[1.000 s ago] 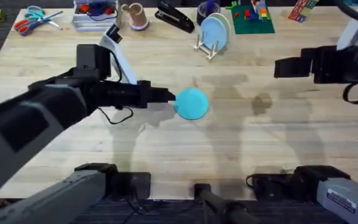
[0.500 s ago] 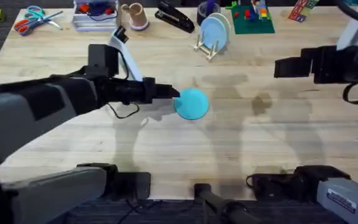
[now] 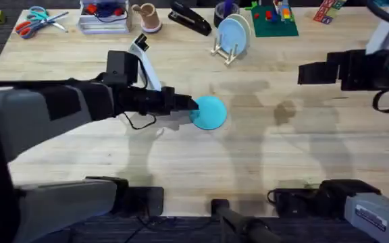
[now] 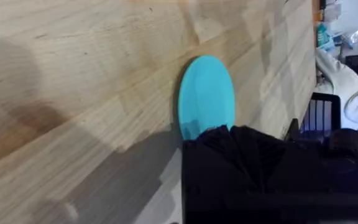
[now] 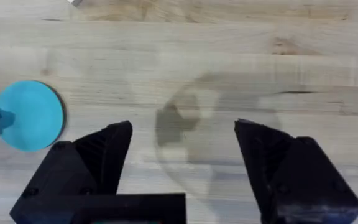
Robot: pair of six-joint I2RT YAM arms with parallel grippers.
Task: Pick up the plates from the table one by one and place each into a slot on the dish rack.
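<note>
The turquoise plate (image 3: 211, 113) lies flat on the table (image 3: 262, 155) near its middle. My left gripper (image 3: 192, 106) reaches in from the left and is shut just over the plate's left edge. In the left wrist view a black finger (image 4: 229, 146) covers the rim of the turquoise plate (image 4: 207, 93). The pale blue plate (image 3: 234, 32) stands on edge in a slot of the dish rack (image 3: 225, 52) at the back. My right gripper (image 5: 182, 134) hovers open over bare wood to the right, well away from the turquoise plate (image 5: 30, 115).
Along the back edge lie scissors (image 3: 38, 20), a clear tray of small items (image 3: 103, 15), a cup (image 3: 147, 17), a black stapler (image 3: 190, 19) and toy bricks (image 3: 272, 19). Bare wood stretches between the plate and the rack.
The left arm has risen closer under the camera and shifted slightly right, with its gripper staying at the plate's edge. The turquoise plate and the right arm have not moved.
</note>
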